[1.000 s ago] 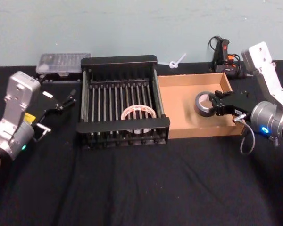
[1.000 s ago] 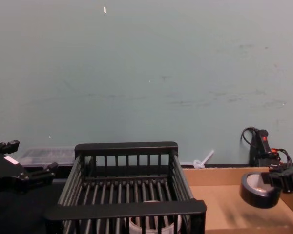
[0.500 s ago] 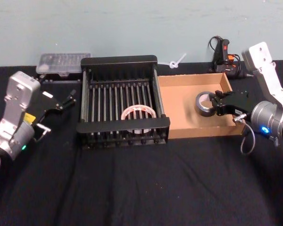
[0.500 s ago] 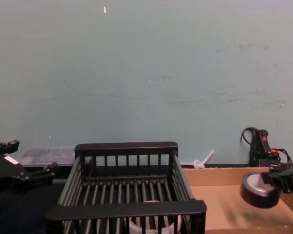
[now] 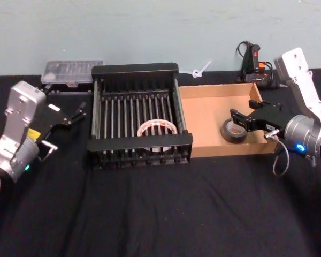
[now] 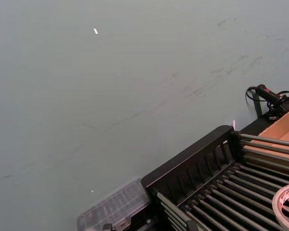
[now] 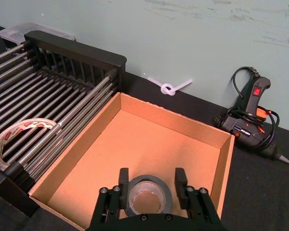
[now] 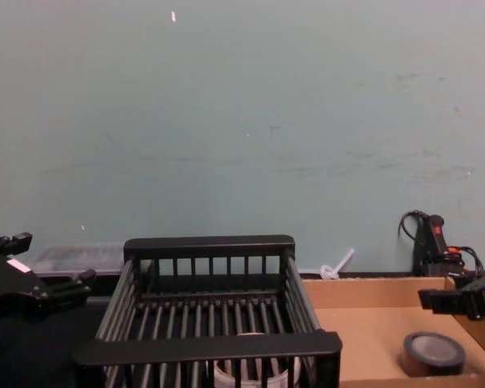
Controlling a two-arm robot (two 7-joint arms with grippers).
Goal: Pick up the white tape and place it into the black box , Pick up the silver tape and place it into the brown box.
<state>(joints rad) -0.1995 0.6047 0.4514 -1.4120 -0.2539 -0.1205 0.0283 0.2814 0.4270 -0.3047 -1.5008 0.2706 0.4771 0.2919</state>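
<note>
The right claw (image 7: 152,185), jaws now spread wide, has just dropped the silver tape (image 5: 234,130) into the brown box (image 5: 206,115); only that roll is boxed.

A pale green wall (image 8: 242,121), scuffed with faint marks, was seen behind a table (image 5: 160,214) draped in black cloth; even light was cast across the wall.

Black slatted crate (image 5: 141,143), white tape (image 5: 157,130) – grey-silver tape (image 5: 234,131), brown box (image 5: 203,112)
</note>
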